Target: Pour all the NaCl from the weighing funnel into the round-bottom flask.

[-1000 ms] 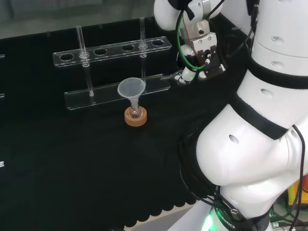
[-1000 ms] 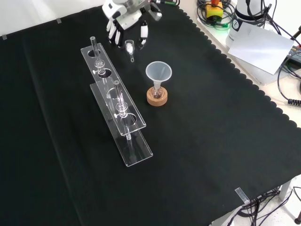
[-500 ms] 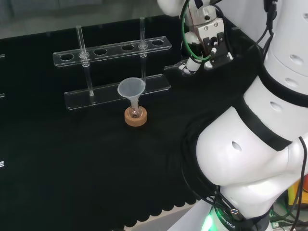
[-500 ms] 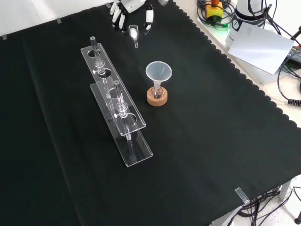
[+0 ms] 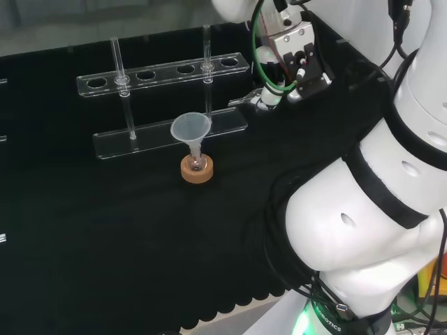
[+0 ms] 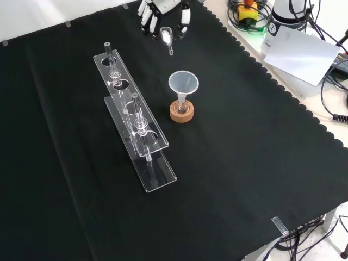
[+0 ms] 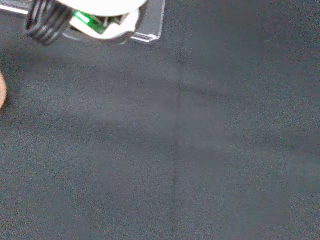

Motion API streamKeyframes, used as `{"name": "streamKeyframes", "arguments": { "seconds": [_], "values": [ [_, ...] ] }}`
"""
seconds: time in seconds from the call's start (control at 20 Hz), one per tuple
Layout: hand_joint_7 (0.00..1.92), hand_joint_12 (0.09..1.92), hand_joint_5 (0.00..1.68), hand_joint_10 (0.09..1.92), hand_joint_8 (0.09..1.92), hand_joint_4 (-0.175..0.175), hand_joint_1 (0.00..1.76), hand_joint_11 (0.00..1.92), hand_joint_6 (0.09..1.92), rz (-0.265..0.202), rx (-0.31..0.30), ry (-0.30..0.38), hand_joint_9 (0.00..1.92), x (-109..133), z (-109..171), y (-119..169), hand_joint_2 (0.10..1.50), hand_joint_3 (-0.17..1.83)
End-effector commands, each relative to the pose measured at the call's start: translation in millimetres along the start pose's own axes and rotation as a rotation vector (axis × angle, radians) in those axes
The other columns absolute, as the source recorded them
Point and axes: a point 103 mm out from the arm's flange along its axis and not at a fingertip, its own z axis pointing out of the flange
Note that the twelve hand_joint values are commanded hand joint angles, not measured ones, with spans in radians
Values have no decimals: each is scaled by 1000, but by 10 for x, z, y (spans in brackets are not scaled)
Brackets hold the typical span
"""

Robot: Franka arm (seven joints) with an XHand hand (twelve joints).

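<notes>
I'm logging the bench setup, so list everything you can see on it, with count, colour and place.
weighing funnel: one, clear, held above the cloth near the front view's top
round-bottom flask: one, clear, on the cork ring
plastic funnel: one, translucent white, in the flask's neck
cork ring: one, tan, mid-cloth
tube rack: one, clear, left of the flask in the front view
black cloth: one, covering the bench
robot hand: one, black and white, fingers curled round the weighing funnel

The black cloth (image 6: 244, 179) bears a clear rack (image 6: 136, 122) and a cork-ringed flask (image 6: 181, 110).

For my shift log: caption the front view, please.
Hand holds the weighing funnel above the cloth, beyond the funnel-topped flask.
</notes>
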Motion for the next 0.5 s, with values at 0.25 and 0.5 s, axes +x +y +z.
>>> {"name": "streamKeyframes", "arguments": {
  "seconds": [0.25, 0.5],
  "values": [
    [544, 1239, 1192, 486, 626, 175, 1101, 643, 787, -42, 9, -62, 814, 408, -88, -108, 716, 596],
    [544, 1238, 1192, 485, 626, 175, 1101, 643, 788, -43, 15, -91, 812, 474, -137, -86, 717, 596]
  ]
}}
